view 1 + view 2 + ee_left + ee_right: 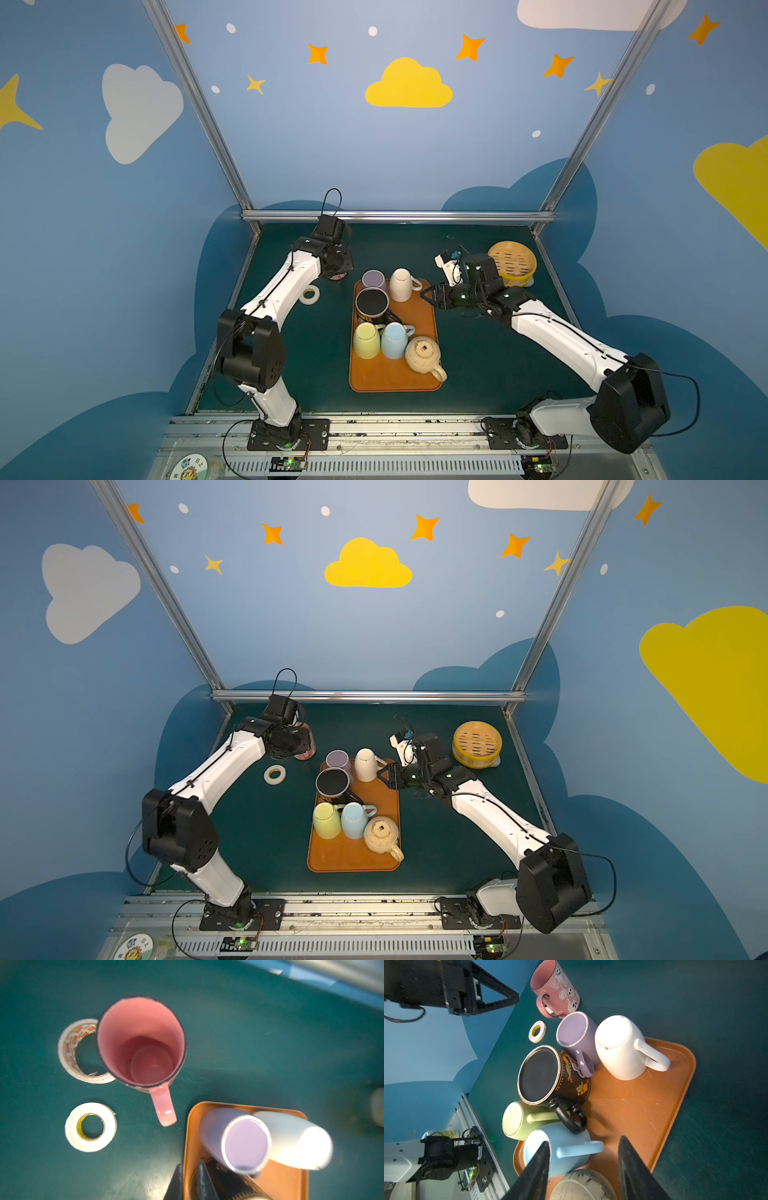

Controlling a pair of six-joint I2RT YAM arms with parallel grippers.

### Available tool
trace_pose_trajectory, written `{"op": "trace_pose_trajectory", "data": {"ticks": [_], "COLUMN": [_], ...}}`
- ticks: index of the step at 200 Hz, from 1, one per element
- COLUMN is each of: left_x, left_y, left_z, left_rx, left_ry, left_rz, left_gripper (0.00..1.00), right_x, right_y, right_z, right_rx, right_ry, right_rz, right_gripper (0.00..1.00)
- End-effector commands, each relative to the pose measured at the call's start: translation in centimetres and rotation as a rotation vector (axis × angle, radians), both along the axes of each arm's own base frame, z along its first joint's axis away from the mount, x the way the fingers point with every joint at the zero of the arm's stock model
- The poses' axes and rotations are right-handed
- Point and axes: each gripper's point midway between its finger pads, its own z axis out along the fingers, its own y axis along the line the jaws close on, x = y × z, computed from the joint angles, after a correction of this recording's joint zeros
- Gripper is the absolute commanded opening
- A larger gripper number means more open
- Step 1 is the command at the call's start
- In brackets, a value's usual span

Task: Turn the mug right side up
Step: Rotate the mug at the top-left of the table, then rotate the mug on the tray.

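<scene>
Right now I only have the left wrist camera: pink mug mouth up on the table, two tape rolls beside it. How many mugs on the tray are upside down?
Observer: Six, all base up on the tray: purple mug, white mug, black mug, yellow-green mug, light blue mug, cream mug.
Operator: And the right gripper?
Observer: The right gripper hangs open and empty near the tray's edge, by the white mug.
Operator: Anything behind that arm?
Observer: A yellow steamer basket sits on the table beyond it.
</scene>
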Motion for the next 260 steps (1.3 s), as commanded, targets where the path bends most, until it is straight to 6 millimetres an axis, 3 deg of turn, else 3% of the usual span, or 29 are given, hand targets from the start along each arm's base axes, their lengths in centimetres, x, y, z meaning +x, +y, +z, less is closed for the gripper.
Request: {"op": "trace_pose_trajectory", "data": {"ticks": [1, 27, 63, 84, 109, 126, 152, 169, 213, 260], "left_x": [-1.9, -4.6, -8.4, -10.5, -13.0, -14.6, -16.6, -17.7, -19.4, -19.7], "left_y": [-0.6, -1.2, -1.7, -1.8, -1.6, -1.0, -0.4, -0.3, 0.4, 1.1], "left_z": [2.0, 3.0, 4.0, 4.6, 5.5, 5.8, 6.0, 5.7, 4.9, 5.1], "left_rx": [-0.032, -0.084, -0.127, -0.154, -0.179, -0.177, -0.202, -0.222, -0.228, -0.225], "left_ry": [-0.050, -0.088, -0.123, -0.151, -0.190, -0.211, -0.237, -0.237, -0.248, -0.297], "left_rz": [-0.037, -0.065, -0.107, -0.135, -0.161, -0.166, -0.162, -0.161, -0.146, -0.122], "left_gripper": [0.18, 0.23, 0.31, 0.37, 0.52, 0.65, 0.81, 1.00, 1.00, 1.00], "right_x": [-1.2, -2.3, -0.7, 1.3, 5.9, 9.4, 13.6, 15.4, 17.4, 15.7], "right_y": [0.2, 1.0, 1.7, 1.4, 0.4, -0.4, -0.6, 0.0, 1.5, 2.2], "right_z": [-0.6, -1.3, -2.0, -2.8, -2.2, -2.8, -4.7, -6.2, -9.2, -12.3], "right_rx": [-0.130, -0.208, -0.319, -0.363, -0.251, -0.245, -0.298, -0.328, -0.370, -0.417], "right_ry": [-0.045, -0.053, -0.094, -0.101, -0.031, 0.001, 0.099, 0.146, 0.207, 0.248], "right_rz": [0.097, 0.177, 0.268, 0.307, 0.199, 0.091, -0.001, -0.019, -0.023, 0.039], "right_gripper": [0.48, 0.50, 0.54, 0.56, 0.56, 0.47, 0.13, 0.06, 0.00, 0.00]}}
